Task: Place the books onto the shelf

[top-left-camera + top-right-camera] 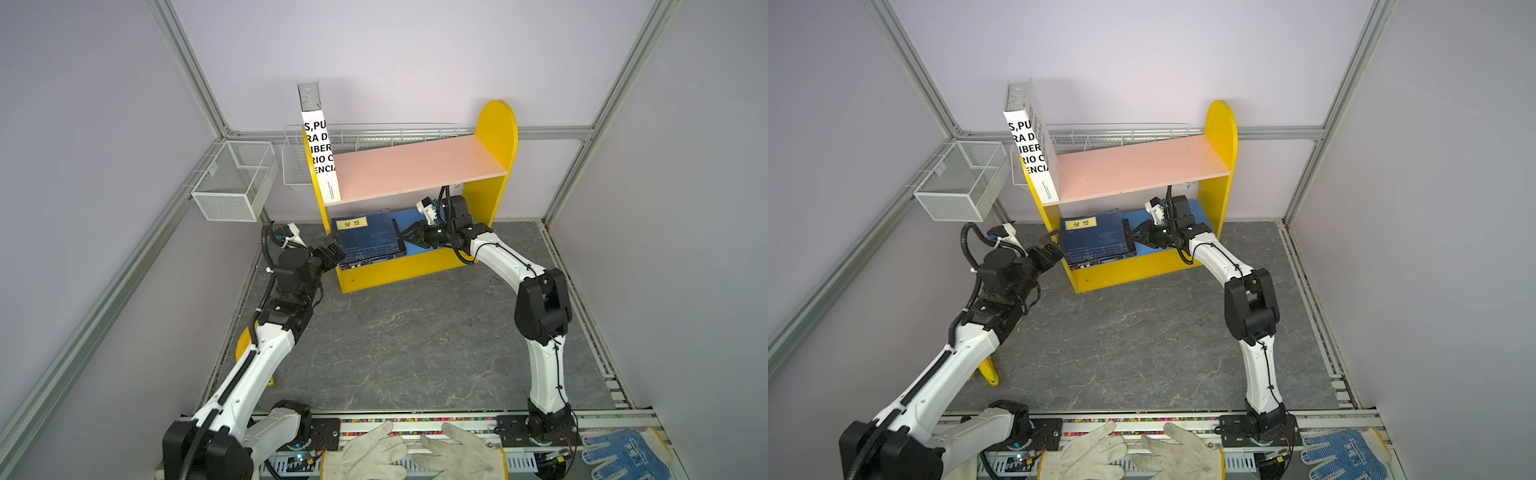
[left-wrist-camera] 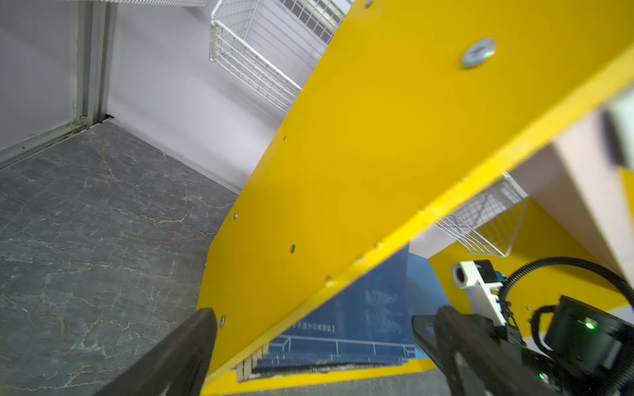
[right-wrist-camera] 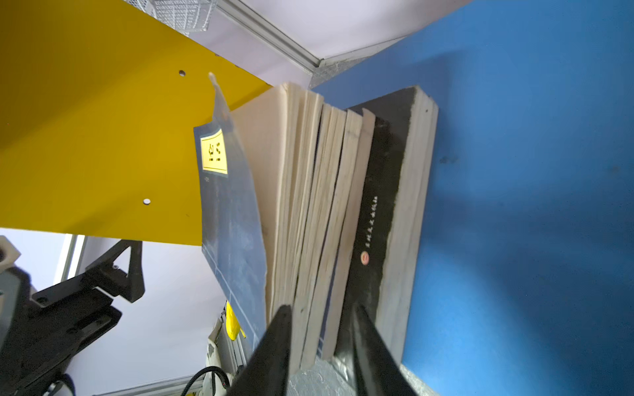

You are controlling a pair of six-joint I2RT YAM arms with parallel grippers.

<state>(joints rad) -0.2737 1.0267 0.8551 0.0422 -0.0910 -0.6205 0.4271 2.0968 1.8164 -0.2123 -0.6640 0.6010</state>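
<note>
The yellow shelf (image 1: 494, 137) (image 1: 1221, 137) stands at the back with a pink upper board (image 1: 415, 166) and a blue lower board (image 3: 514, 171). A large white book (image 1: 320, 153) (image 1: 1034, 153) stands on the pink board against the left side panel. A flat stack of navy and black books (image 1: 370, 241) (image 1: 1096, 241) lies on the lower board. My right gripper (image 1: 405, 239) (image 3: 320, 319) reaches into the lower tier, jaws partly open, its tips straddling the page edges of the middle books; the top navy cover (image 3: 230, 212) is lifted. My left gripper (image 1: 337, 249) (image 2: 326, 343) is wide open at the left side panel's front edge.
A white mesh basket (image 1: 232, 178) hangs on the left wall, and a wire basket (image 1: 295, 166) hangs behind the shelf. White work gloves (image 1: 374, 453) and a blue dotted glove (image 1: 623, 453) lie at the front rail. A small yellow object (image 1: 988, 370) lies under the left arm.
</note>
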